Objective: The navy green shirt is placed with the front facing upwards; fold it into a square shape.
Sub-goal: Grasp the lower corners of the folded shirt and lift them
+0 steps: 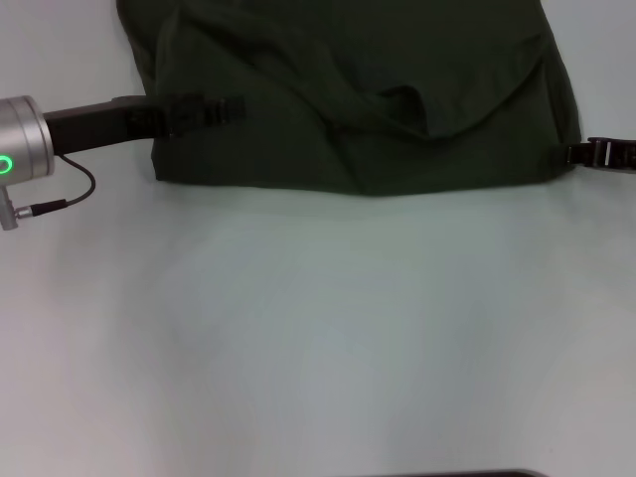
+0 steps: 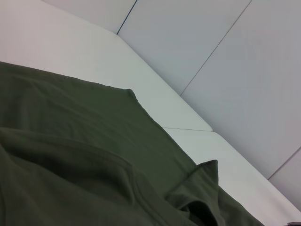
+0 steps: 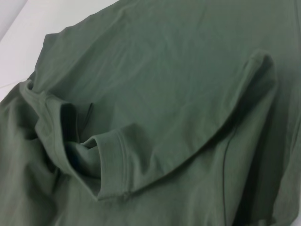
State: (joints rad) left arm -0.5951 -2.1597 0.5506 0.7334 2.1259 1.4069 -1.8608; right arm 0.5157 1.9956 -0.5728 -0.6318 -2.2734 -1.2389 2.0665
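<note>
The navy green shirt (image 1: pixel 348 89) lies rumpled at the far side of the white table, with a layer folded over and its near edge fairly straight. A curved fold with the ribbed collar (image 3: pixel 113 160) shows near the middle. No lettering is visible. My left gripper (image 1: pixel 214 109) reaches in from the left and rests over the shirt's left edge. At the shirt's near right corner, my right gripper (image 1: pixel 599 153) sits just at the cloth. In the left wrist view the shirt (image 2: pixel 70 155) fills the lower part; in the right wrist view the shirt (image 3: pixel 164 70) fills nearly everything.
The white table (image 1: pixel 318 328) spreads wide and bare in front of the shirt. A grey panelled wall (image 2: pixel 211 47) rises beyond the table's far edge. A thin dark strip (image 1: pixel 467 474) shows at the bottom edge of the head view.
</note>
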